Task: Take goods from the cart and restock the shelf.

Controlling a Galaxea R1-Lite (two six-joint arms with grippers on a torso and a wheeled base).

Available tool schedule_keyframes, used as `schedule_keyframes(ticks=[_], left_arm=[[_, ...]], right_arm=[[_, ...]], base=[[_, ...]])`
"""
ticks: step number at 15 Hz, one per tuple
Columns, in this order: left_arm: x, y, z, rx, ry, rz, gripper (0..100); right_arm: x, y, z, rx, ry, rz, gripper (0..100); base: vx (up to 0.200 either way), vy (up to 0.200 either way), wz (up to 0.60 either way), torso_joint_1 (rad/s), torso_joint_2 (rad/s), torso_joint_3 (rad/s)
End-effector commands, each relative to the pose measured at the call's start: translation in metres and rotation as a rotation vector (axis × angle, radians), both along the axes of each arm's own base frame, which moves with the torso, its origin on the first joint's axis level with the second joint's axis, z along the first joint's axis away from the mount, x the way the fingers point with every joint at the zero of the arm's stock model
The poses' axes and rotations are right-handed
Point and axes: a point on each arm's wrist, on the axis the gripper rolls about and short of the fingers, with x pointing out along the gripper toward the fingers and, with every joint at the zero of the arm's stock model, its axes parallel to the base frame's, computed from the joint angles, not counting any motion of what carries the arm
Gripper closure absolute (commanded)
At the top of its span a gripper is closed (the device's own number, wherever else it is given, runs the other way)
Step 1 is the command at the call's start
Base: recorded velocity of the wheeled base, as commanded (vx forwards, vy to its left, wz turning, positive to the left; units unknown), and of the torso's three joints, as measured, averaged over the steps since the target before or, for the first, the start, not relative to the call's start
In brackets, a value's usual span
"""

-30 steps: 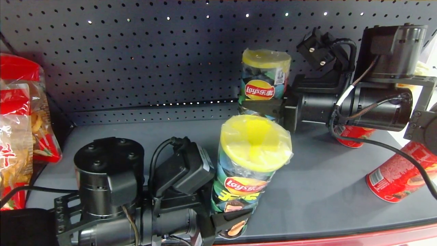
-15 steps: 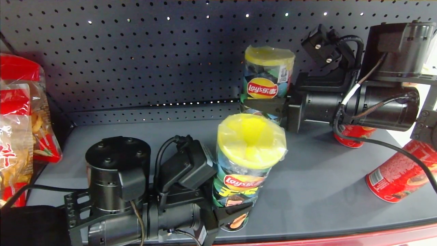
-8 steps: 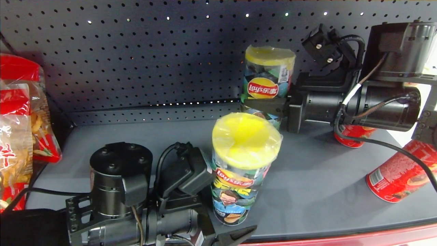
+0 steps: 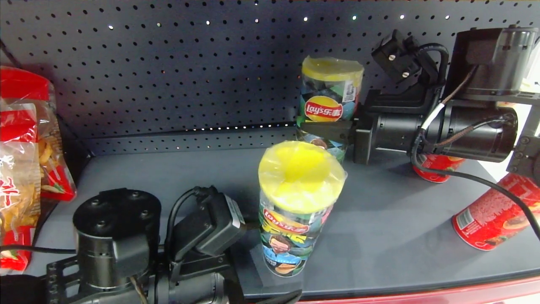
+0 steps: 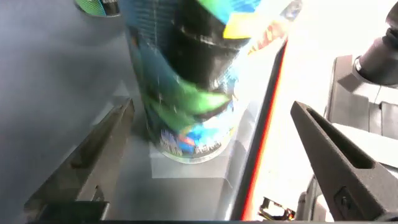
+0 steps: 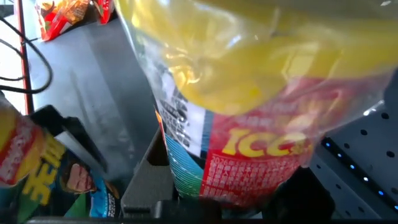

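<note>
Crinkled clear film is gleaming over the near chip can (image 4: 291, 236) and the far chip can (image 4: 329, 95), both lidded in yellow plastic, while the shelf (image 4: 392, 236) is looking like matt grey metal and the snack bags (image 4: 21, 139) at left are shining glossily.

The head view looks forward and down, close over the shelf (image 4: 379, 236) towards its pegboard (image 4: 168, 76). The left wrist view faces the near can (image 4: 295, 211) from low beside it; the right wrist view sits tight against the rear can (image 4: 331, 97), sharing the near can
</note>
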Motion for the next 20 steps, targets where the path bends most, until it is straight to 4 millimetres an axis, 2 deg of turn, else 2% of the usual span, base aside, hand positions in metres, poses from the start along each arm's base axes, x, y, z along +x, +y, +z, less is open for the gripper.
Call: schedule_keyframes(ticks=[1, 8, 17, 20], left_arm=[[-0.007, 0.008, 0.005, -0.017, -0.012, 0.006, 0], [-0.009, 0.008, 0.006, -0.022, -0.017, 0.000, 0], [-0.026, -0.007, 0.007, -0.040, 0.023, -0.023, 0], [-0.026, -0.006, 0.006, -0.037, 0.023, -0.010, 0]], right_arm=[[0.000, 0.004, -0.001, -0.004, 0.002, 0.003, 100], [-0.002, 0.006, -0.002, -0.005, 0.006, 0.009, 100], [-0.006, 0.004, 0.001, 0.001, -0.003, 0.008, 100], [-0.010, 0.001, 0.002, 0.001, -0.003, 0.008, 100]], base=[[0.000, 0.000, 0.00, 0.000, 0.00, 0.000], [0.000, 0.000, 0.00, 0.000, 0.00, 0.000], [0.000, 0.000, 0.00, 0.000, 0.00, 0.000], [0.000, 0.000, 0.00, 0.000, 0.00, 0.000]])
